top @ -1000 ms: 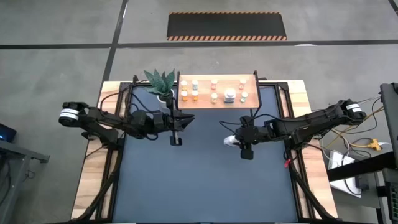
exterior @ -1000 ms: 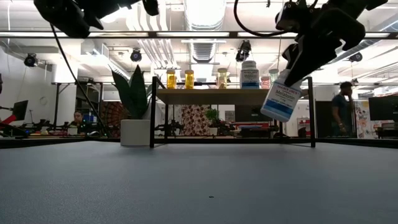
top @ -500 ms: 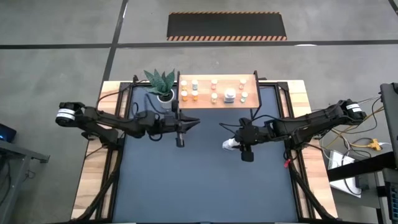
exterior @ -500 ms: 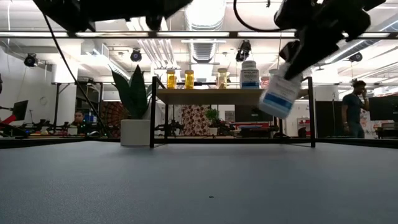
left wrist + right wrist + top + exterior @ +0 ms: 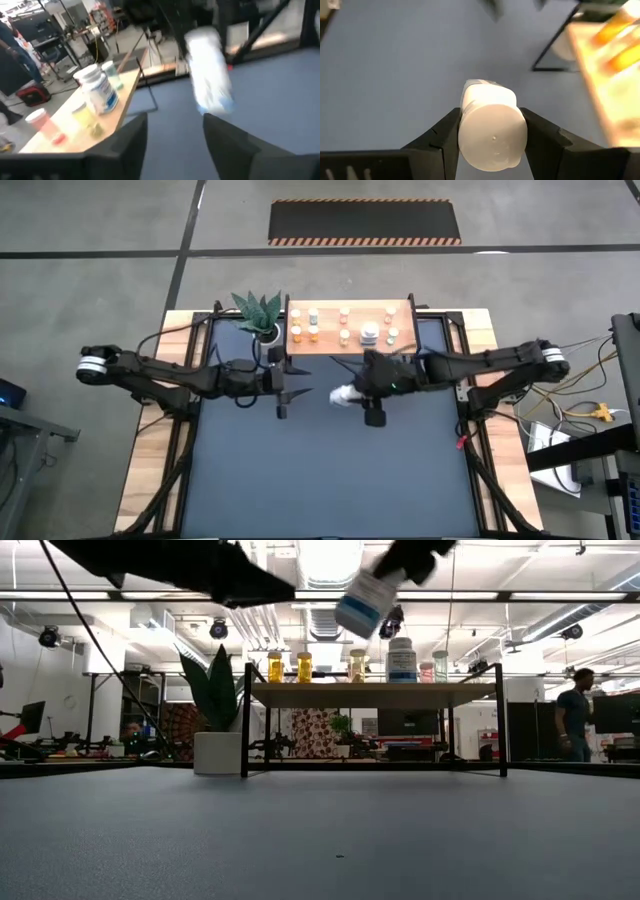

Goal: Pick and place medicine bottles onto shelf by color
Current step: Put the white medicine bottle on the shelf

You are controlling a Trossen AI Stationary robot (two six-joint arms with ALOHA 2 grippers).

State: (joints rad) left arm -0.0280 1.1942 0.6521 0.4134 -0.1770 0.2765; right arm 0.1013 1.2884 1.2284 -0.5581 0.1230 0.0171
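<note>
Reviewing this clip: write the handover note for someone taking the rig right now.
Right gripper: shut on a white bottle with a blue label, carried tilted in the air in front of the shelf.
Left gripper: open, empty, above the table near the plant pot.
Done: orange, white and other small bottles stand on the shelf.
Left: set the carried white bottle on the shelf beside the large white one.

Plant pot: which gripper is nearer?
Left. The left gripper hovers just in front of the plant pot; the right gripper, gripping a white bottle, is farther right.
</note>
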